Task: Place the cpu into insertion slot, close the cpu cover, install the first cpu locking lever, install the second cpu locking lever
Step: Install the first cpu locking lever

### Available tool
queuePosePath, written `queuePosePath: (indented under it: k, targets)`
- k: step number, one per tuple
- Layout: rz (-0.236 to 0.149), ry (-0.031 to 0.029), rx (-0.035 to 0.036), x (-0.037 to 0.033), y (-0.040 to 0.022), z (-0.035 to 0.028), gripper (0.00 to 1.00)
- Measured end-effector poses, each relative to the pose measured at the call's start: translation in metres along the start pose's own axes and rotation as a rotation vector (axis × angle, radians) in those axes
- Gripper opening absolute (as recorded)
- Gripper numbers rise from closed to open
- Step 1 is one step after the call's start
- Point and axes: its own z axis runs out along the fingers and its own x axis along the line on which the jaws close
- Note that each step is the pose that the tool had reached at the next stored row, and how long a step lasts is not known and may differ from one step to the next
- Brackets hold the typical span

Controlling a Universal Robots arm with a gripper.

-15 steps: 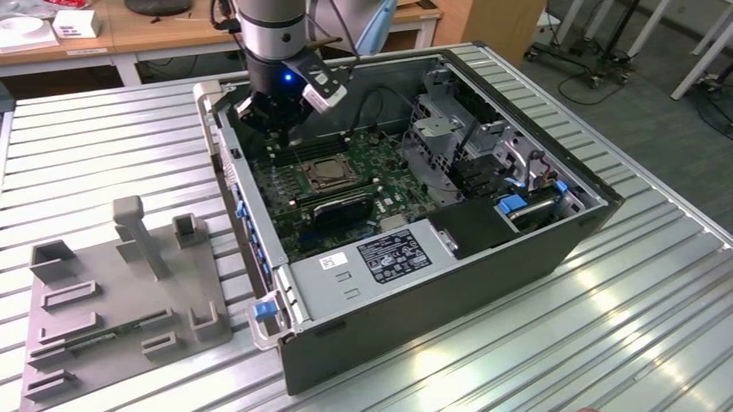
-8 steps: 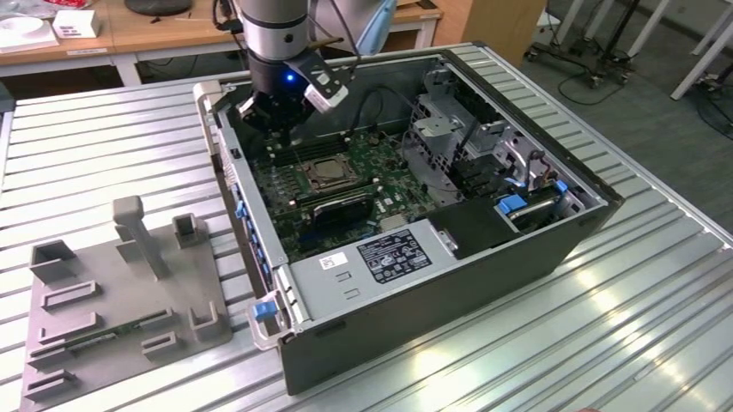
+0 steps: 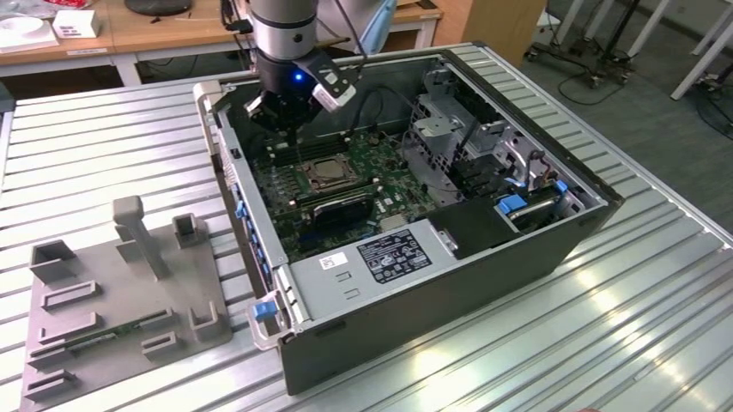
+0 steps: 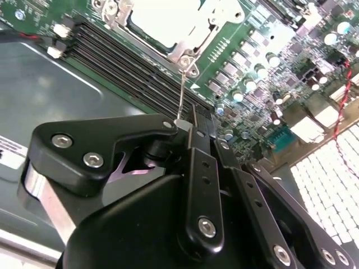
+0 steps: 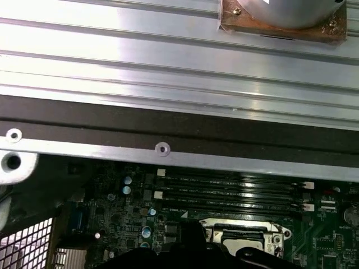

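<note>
The insertion slot holds the cpu (cover down), gripper pinching a lever.

On the bench, an open computer case, with a fixture tray to the exterior view's left of it. Flat inside the case, the motherboard. On it, the insertion slot, between memory slots on the far side and a block on the near side. Over the memory slots, the pincer, closed on the locking lever rising from the slot's corner.
</note>
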Motion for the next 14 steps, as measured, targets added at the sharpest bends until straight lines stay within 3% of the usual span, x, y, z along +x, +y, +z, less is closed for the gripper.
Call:
queuePosePath:
  k: [14]
  targets:
    - [0.0,-0.0004,-0.0048,-0.0196,-0.0022,0.0027,0.11]
